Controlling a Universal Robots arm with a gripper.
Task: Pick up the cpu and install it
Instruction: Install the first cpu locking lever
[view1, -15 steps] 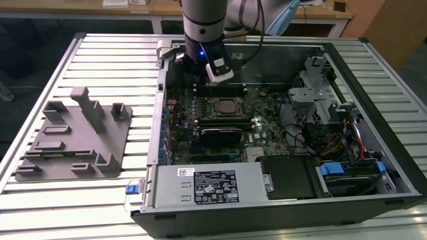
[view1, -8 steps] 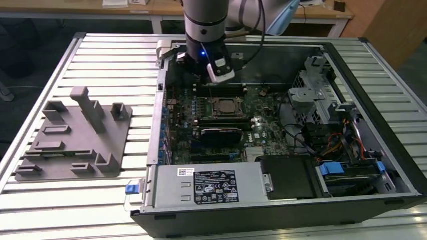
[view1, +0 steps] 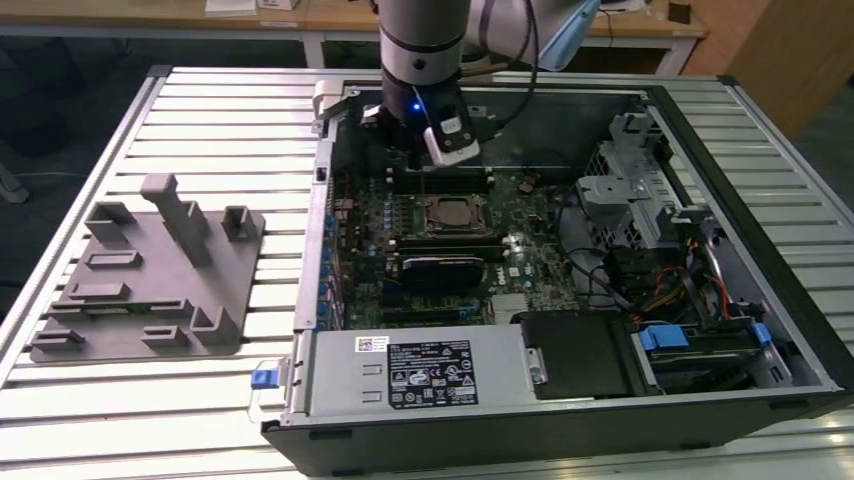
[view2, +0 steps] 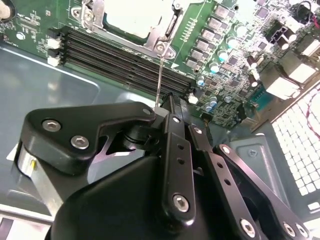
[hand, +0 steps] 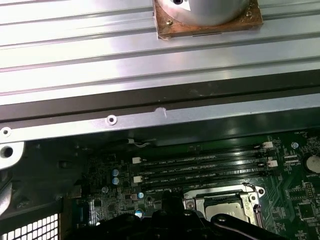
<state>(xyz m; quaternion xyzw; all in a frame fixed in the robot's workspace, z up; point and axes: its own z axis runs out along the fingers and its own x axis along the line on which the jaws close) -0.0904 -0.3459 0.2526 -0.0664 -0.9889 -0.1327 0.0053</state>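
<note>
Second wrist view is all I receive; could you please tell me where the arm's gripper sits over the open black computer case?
Observer: In the exterior view the gripper hangs above the black memory slots.
Operator: Is the cpu seated?
Observer: The shiny silver square cpu lies inside the silver framed socket.
Operator: And the tray?
Observer: The grey plastic tray with upright posts stands on the exterior view's left of the case.

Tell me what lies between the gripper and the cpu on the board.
In the second wrist view, a bank of black memory slots runs between the gripper and the cpu, which sits in its socket; a thin metal lever crosses them.
</note>
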